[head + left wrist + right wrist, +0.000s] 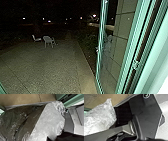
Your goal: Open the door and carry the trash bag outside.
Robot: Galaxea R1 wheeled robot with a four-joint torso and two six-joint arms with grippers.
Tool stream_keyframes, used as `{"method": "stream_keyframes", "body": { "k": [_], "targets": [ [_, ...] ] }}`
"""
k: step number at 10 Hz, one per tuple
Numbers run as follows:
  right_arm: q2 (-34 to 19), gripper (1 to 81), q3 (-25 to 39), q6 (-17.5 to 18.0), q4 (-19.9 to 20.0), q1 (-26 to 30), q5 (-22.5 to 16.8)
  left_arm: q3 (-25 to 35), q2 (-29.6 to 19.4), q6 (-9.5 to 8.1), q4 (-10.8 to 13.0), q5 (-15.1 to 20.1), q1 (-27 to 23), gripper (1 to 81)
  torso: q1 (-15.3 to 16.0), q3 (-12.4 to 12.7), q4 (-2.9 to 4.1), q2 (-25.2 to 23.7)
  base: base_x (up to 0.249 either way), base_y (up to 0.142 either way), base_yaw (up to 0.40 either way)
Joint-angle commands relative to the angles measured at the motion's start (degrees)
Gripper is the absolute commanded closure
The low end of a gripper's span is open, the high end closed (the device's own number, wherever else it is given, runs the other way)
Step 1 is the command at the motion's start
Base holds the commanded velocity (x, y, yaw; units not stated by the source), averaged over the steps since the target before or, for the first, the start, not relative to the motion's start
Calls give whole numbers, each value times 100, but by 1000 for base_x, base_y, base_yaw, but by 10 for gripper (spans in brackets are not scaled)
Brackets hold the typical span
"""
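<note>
I cannot tell whether the left gripper or the right gripper is wide, narrow or closed on anything. The trash bag [50,117] spreads large across the left wrist view, its plastic creased and shiny – partly dark, partly pale and see-through. Crumpled clear plastic [100,117] also shows in the right wrist view, near the robot's own dark plate [144,110]. Past the bag lies tan flooring [25,99] crossed by a thin seam.

In the head view, a green-edged glass door [100,37] stands open on the right, between the yard and a green frame [132,42]. A panelled wall [122,27] shows there too, and a blurry pale shape in the glass is too unclear to name. Ahead is the paved yard [47,65], with pale chairs [48,39] near its far side. Low greenery [87,37] borders the paving – and small lights [94,15] dot the darkness beyond.
</note>
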Motion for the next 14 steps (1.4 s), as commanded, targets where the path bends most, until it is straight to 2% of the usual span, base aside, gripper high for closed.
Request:
{"method": "stream_keyframes", "body": {
  "k": [1, 14],
  "targets": [
    [-5, 10, 17, -6, -60, 227, -151, 37, 9, -8, -5, 280, -280, 811, 0, 0, 0, 0, 114, 0, 0],
    [13, 10, 17, -15, -69, 218, -159, 37, 0, -8, -5, 280, -280, 811, -7, 0, -2, -2, 112, 0, 0]
  ]
}}
